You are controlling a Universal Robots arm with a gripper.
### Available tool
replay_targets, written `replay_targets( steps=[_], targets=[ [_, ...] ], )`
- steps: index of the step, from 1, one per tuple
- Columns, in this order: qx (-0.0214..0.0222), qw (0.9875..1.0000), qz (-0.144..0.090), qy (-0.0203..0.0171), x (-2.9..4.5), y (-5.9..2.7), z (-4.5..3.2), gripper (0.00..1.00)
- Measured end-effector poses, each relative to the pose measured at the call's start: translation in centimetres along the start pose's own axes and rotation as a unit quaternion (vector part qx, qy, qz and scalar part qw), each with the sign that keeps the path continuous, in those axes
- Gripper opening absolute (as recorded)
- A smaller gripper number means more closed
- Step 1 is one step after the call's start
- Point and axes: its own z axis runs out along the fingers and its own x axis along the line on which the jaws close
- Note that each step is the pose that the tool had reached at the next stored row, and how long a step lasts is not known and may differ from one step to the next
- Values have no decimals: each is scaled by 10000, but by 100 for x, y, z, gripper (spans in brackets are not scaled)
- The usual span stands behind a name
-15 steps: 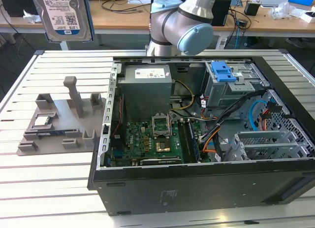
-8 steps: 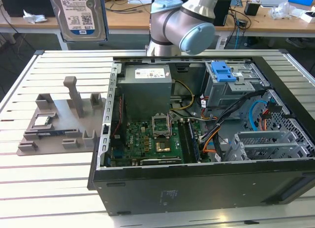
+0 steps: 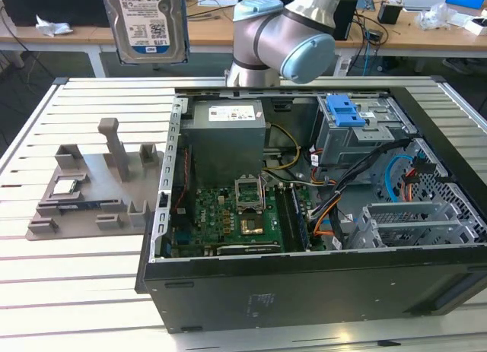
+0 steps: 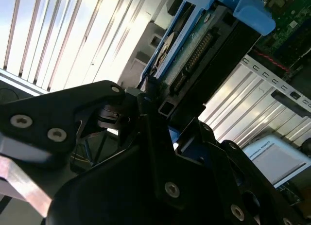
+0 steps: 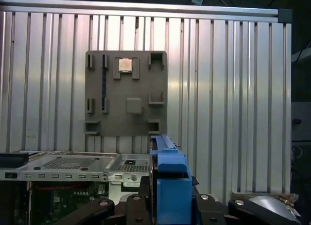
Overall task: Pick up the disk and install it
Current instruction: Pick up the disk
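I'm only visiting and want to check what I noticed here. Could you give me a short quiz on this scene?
1. True or false: the gripper is shut on the disk.
2. Where is the disk? A) held up in the air; B) inside the computer; C) lying flat on the table.
3. Fill in: the small square chip sits on the grey ____.
Key: 1 true; 2 A; 3 tray.

The disk (image 3: 144, 25) is silver with a white label, blue band and black barcodes; its side rails (image 5: 170, 186) are bright blue. The gripper (image 4: 156, 96) is black. The table (image 3: 76, 291) is silver, ribbed in stripes. The tray (image 3: 91, 177) is grey, the circuit board (image 3: 221, 215) green.
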Motion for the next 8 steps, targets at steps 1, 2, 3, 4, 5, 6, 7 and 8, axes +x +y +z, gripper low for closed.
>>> replay_targets(
  steps=[1, 2, 3, 4, 5, 6, 7, 8],
  targets=[
    [-1, 10000, 0, 0, 4, -176, -7, 37],
    [-3, 10000, -1, 0, 7, -323, -14, 37],
    [-4, 10000, 1, 0, 9, -424, -18, 37],
    [-5, 10000, 1, -1, 12, -554, -24, 37],
    [-6, 10000, 1, -1, 15, -674, -29, 37],
    [-7, 10000, 0, -1, 20, -867, -38, 37],
    [-8, 10000, 1, -1, 22, -943, -41, 37],
    [-8, 10000, 0, 0, 23, -991, -44, 37]
  ],
)
